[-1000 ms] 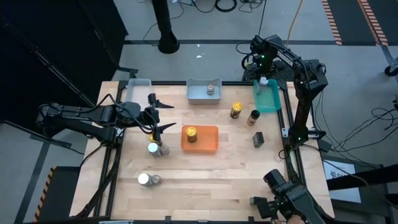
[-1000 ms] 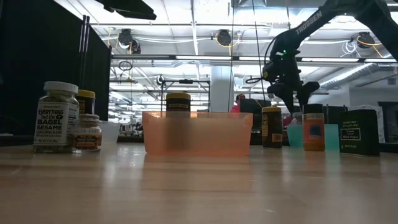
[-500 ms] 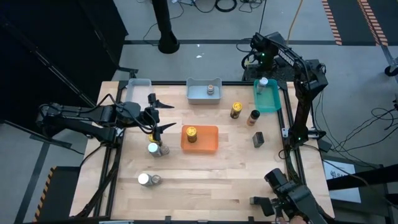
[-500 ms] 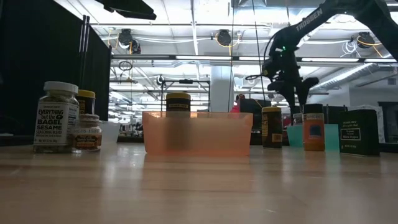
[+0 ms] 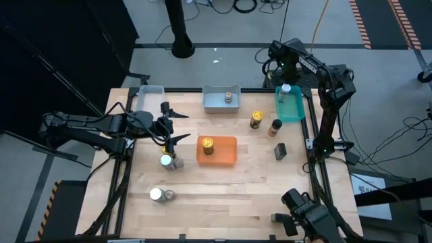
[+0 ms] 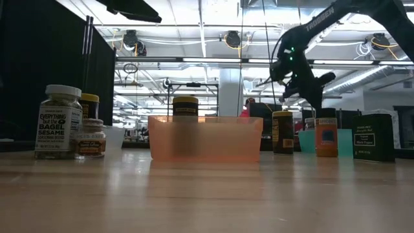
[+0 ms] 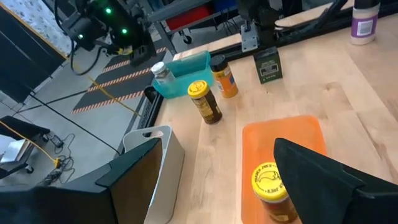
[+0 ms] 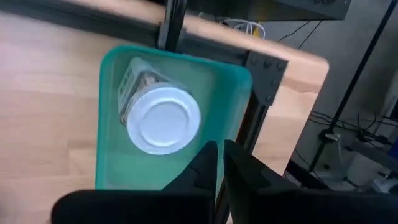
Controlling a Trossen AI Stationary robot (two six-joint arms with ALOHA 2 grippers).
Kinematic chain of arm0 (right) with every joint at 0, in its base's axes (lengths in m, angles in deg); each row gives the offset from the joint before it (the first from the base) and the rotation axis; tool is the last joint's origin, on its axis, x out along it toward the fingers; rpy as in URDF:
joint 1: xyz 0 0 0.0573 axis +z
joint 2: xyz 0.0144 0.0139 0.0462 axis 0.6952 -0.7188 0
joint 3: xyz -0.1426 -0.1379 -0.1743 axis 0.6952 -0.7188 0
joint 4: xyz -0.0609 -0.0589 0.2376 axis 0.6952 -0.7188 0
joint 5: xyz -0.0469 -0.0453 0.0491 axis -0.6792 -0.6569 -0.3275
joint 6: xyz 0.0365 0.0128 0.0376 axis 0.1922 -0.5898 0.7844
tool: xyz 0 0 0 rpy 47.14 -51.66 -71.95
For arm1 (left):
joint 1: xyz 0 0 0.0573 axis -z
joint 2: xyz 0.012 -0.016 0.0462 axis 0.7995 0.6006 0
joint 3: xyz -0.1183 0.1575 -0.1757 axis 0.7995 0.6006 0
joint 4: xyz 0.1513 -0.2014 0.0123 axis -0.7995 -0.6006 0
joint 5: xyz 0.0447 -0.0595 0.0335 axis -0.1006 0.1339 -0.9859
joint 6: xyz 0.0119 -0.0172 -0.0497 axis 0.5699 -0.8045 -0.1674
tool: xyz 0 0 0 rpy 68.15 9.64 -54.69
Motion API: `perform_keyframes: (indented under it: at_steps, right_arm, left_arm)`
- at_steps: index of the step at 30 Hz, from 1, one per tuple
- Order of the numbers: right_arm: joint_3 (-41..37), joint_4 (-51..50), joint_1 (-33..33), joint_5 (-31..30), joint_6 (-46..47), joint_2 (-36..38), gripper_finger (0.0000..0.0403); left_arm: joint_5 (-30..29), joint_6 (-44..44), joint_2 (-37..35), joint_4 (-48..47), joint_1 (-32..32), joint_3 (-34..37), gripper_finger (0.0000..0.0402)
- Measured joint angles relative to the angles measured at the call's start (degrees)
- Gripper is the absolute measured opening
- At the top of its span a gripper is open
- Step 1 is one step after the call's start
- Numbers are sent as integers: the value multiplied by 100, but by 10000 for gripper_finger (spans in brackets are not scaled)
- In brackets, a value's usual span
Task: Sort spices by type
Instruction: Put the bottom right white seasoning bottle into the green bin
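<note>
Wooden counter (image 5: pixel 223 185) carries four trays and a scatter of spice jars. Near the centre sits the orange tray (image 5: pixel 226 154) with a yellow-lidded jar (image 5: pixel 208 144) inside it. Along the far edge stand the blue-grey tray (image 5: pixel 216 102), holding a small grey-lidded jar (image 5: pixel 229 96), and the clear tray (image 5: pixel 150 92) at the far left corner. At the far right corner the teal tray (image 5: pixel 294 108) holds a white-lidded jar (image 5: pixel 286 88), upright at its far end.

Above that teal tray hangs the right gripper (image 5: pixel 282 59), its fingers (image 8: pixel 205 165) nearly closed together and holding nothing, with the white lid showing just beyond them in the right wrist view. Over the left side of the counter, the left gripper (image 5: pixel 172 127) is spread wide open and empty.

Between the blue-grey and teal trays stand a second yellow-lidded jar (image 5: pixel 256 119) and an amber jar with a dark lid (image 5: pixel 275 127); a dark rectangular tin (image 5: pixel 280 151) lies nearer the right edge. Just beside the orange tray's left end are three jars clustered together, and a pair (image 5: pixel 160 195) stands toward the near left corner.
</note>
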Motion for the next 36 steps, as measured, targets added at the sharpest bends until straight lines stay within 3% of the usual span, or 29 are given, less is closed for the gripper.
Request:
perform_keyframes:
  at_steps: [10,36]
  right_arm:
    - [-389,971,289,9,-260,-4,1]
    - [-389,858,570,-118,-221,-4,0]
  left_arm:
    - [0,-2,0,6,1,0,316]
    - [0,-2,0,-1,2,0,316]
